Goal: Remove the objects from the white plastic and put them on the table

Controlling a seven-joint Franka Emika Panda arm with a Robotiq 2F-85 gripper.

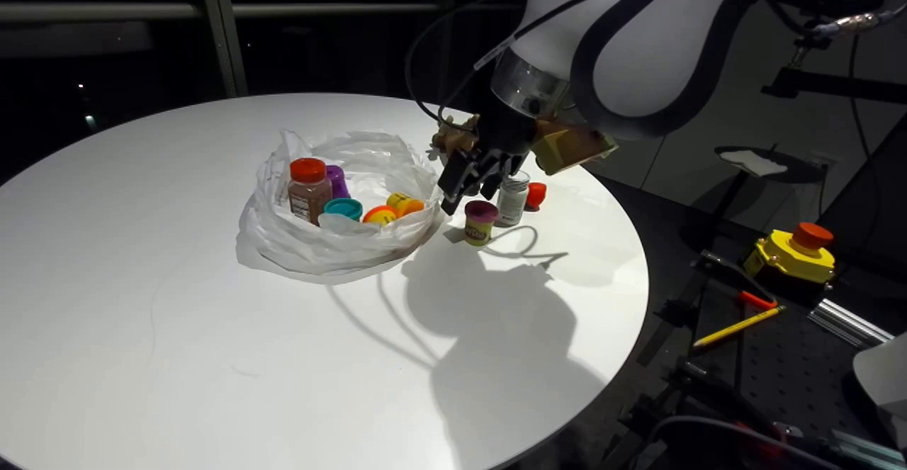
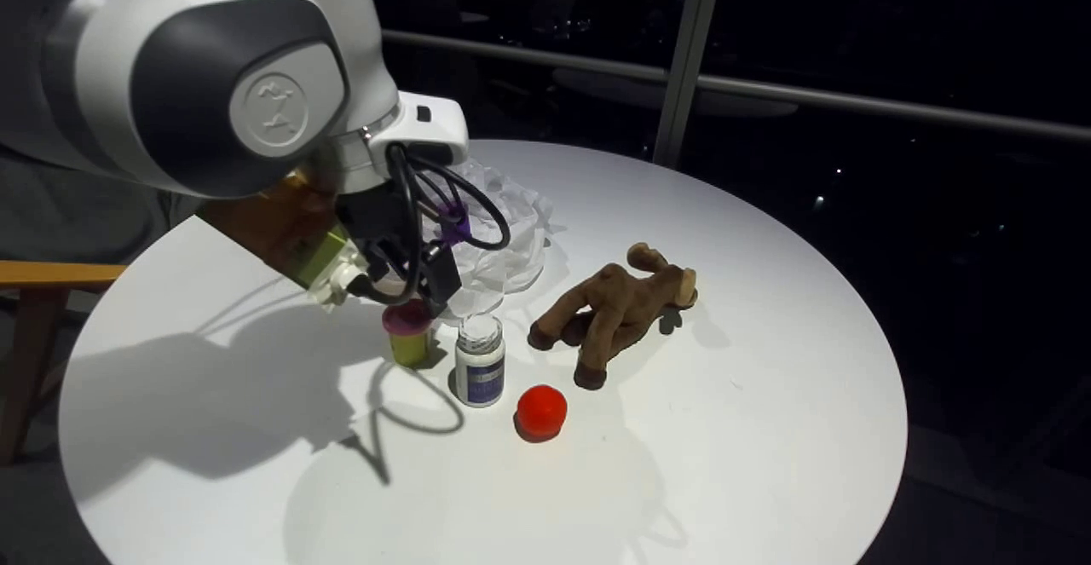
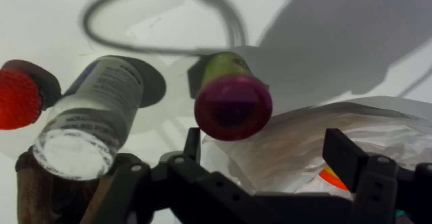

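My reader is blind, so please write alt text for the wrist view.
Open black gripper over a white table, a yellow tub with a purple lid at center. At left: a white bottle, a red toy and part of a brown plush animal; at lower right, a white plastic bag with something orange inside.

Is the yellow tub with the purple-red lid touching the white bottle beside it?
Apart. The wrist view shows it: a strip of white table lies between the yellow tub and the white bottle along their facing sides.
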